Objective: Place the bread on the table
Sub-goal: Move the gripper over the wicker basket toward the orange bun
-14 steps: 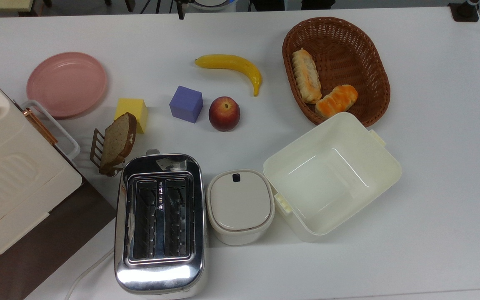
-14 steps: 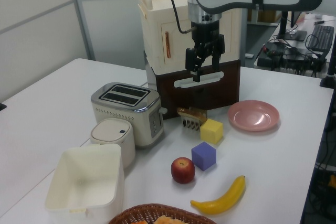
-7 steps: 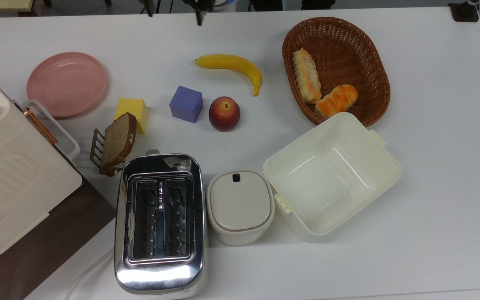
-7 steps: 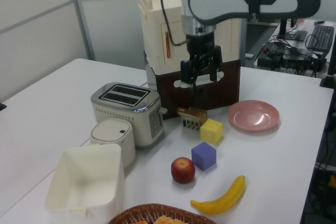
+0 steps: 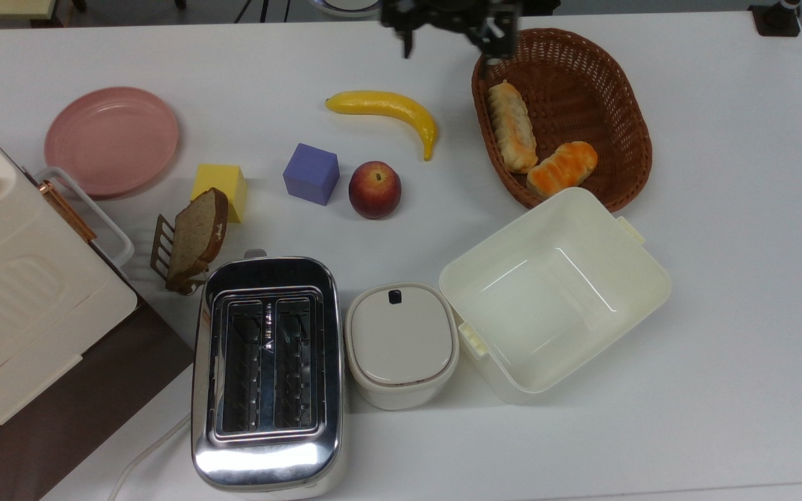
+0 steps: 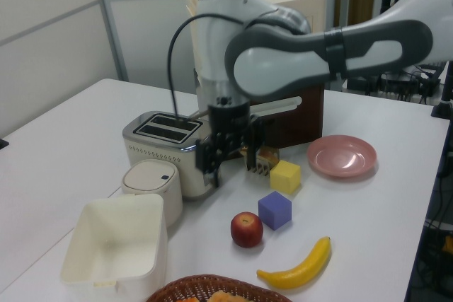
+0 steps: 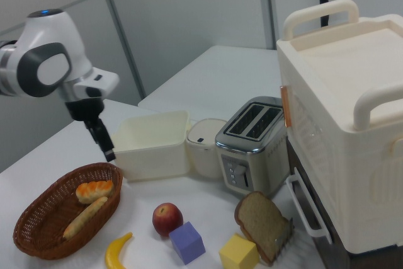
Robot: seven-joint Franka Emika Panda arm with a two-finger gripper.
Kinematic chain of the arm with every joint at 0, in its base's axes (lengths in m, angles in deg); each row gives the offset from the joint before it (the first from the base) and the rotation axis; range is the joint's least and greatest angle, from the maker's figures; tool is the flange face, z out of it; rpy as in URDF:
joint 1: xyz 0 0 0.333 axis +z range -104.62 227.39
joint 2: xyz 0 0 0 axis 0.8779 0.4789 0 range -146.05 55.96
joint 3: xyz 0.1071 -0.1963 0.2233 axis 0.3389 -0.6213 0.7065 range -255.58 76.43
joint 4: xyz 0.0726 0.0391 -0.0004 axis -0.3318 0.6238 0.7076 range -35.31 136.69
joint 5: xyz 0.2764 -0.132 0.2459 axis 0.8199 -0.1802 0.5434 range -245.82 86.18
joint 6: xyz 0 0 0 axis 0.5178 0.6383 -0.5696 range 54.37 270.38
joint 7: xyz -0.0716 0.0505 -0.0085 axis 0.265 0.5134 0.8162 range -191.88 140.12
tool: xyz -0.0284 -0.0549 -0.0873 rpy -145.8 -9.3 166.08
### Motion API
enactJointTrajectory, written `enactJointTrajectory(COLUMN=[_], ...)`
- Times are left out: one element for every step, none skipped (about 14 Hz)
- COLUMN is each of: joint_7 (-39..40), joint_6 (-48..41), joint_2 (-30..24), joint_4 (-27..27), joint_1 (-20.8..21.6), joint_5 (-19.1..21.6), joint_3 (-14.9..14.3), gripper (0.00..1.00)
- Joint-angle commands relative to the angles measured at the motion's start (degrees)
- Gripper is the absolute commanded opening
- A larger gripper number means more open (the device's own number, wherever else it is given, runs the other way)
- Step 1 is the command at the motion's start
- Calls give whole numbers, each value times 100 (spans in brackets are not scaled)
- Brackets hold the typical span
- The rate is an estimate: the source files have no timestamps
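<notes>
Two breads are lying in the basket (image 5: 624, 83) w/ the bread (image 5: 562, 168) at 6 o'clock, touching the longer roll (image 5: 512, 125). Tool (image 5: 443, 31) is hovering at 11 o'clock, fingers apart, holding nothing. Risk: it is descending on the roll or hitting the rim, so the bread is not reaching the table (image 5: 721, 348).

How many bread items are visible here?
3: the bread and a longer pale roll, both in the wicker basket; a brown slice in a rack beside the toaster.
</notes>
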Motion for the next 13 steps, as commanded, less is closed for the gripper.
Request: enactJointTrajectory(joint_7=[-648, -701, -771, -902, -1034, -1174, -1437, -1640, -2007, -2394, -2789, -3141, -3466], joint_6=[420, 508, 605, 719, 842, 1043, 1393, 1614, 1921, 2141, 2196, 2188, 2179], joint_2=[-110, -75, 12, 126, 258, 355, 539, 689, 847, 935, 954, 928, 910], joint_4=[345, 397, 441, 442, 459, 511, 538, 538, 538, 556, 582, 634, 635], joint_1=[533, 647, 752, 867, 955, 1025, 1087, 1087, 1131, 1236, 1315, 1368, 1360], joint_5=[-1, -1, -1, -36, -149, -255, -308, -352, -509, -650, -686, -695, -678], joint_3=[-16, -16, -16, -16, -16, -16, -16, -7, -7, -7, -7, -7, -7], gripper=[100, 100, 100, 100, 100, 100, 100, 100, 100, 100, 100, 100, 100])
